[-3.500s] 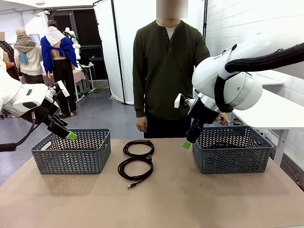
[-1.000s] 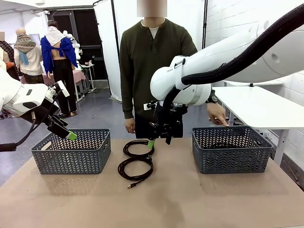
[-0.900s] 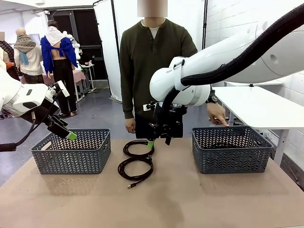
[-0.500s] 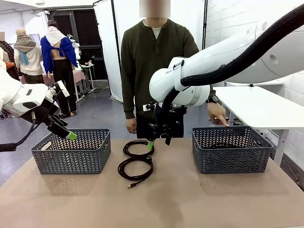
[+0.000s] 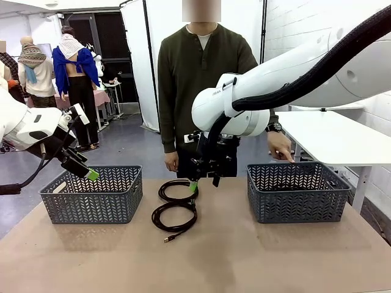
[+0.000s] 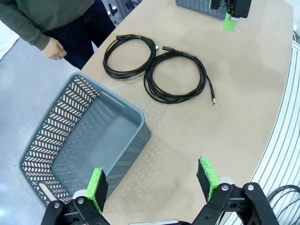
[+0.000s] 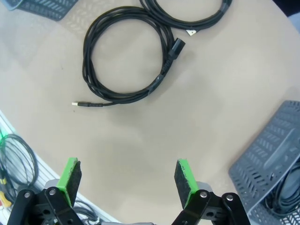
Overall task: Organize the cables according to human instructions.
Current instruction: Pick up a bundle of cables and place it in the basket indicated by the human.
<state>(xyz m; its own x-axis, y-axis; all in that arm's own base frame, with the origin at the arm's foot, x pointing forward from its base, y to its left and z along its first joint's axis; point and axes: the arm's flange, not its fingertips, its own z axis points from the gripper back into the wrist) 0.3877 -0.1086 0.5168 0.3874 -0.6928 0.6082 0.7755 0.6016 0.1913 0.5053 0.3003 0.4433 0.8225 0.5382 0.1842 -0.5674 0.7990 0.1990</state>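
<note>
- My right gripper (image 5: 204, 183) hangs wide open and empty high up to the right of the cables, in the middle of the table (image 5: 263, 256).
- My left gripper (image 6: 152, 180) is spread open too, holding nothing, over the left basket (image 5: 91, 195), which looks empty.
- Dark coils (image 7: 281, 190) seem to lie in the right basket (image 5: 296, 194), though its mesh hides how many; I judge that part done.
- The far cable and the near cable (image 5: 174, 217) are not yet sorted.
- The human's hand (image 5: 280, 146) points at the right basket.

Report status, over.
Left end effector open by left grey plastic basket. Right end effector open, hovering near two thin black coiled cables, untouched on tan table. Person's hand points at right grey basket.
</note>
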